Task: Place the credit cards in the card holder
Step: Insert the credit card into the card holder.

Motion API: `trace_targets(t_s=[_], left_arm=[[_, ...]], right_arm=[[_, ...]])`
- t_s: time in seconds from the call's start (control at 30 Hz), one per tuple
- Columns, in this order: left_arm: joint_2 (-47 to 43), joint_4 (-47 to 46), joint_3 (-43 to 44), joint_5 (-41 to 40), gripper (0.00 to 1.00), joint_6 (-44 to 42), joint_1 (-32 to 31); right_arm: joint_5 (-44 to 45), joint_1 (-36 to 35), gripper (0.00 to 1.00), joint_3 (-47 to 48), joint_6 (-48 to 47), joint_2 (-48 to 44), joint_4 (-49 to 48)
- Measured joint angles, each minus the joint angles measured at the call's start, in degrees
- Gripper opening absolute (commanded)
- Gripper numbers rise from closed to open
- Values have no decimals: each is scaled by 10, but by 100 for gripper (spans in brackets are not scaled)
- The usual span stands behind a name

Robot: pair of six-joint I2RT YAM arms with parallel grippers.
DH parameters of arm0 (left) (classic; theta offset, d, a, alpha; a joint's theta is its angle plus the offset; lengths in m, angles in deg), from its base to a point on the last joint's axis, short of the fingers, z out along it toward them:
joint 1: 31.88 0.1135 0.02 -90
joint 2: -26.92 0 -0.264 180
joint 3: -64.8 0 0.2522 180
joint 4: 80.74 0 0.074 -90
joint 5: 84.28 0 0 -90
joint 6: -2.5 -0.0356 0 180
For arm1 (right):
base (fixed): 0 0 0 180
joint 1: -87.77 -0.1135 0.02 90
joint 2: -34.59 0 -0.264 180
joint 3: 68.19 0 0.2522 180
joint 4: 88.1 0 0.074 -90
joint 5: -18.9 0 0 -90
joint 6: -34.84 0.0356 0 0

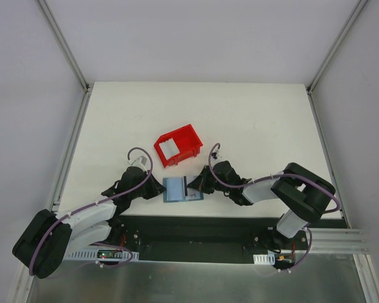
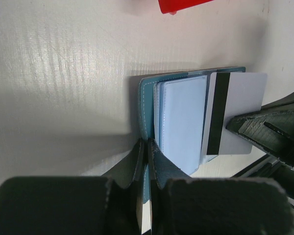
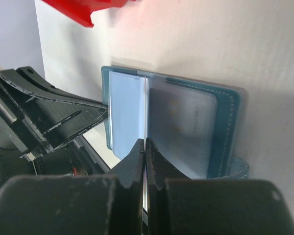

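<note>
1. Right pincer (image 3: 145, 147) is clenched on a credit card (image 2: 240, 98) by its long edge (thin, stiff, probably slick).
2. The card overlaps the open card holder (image 2: 146, 103).
3. Left pincer (image 2: 146, 147) grasps the holder's floppy cover edge on the tabletop (image 2: 63, 73).

You look down on a white table (image 1: 252, 113) boxed in by plain pale grey walls (image 1: 196, 38) at the back and on both sides. Two aluminium posts (image 1: 62, 43) slant up from the table's far corners. Along the near edge lies a black plate (image 1: 196, 230), with a dull metal sheet (image 1: 196, 284) below it and a ribbed metal rail (image 1: 341, 240) at its right end. The light is soft and even, and the shadows are faint. Close up, the tabletop shows a fine ribbed grain.
</note>
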Motion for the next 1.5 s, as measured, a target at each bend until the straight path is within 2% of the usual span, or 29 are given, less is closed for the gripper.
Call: trace_targets(t_s=[1.5], left_arm=[[0, 0, 0, 0, 0, 0, 0]], right_arm=[[-18, -5, 1, -3, 50, 46, -53]])
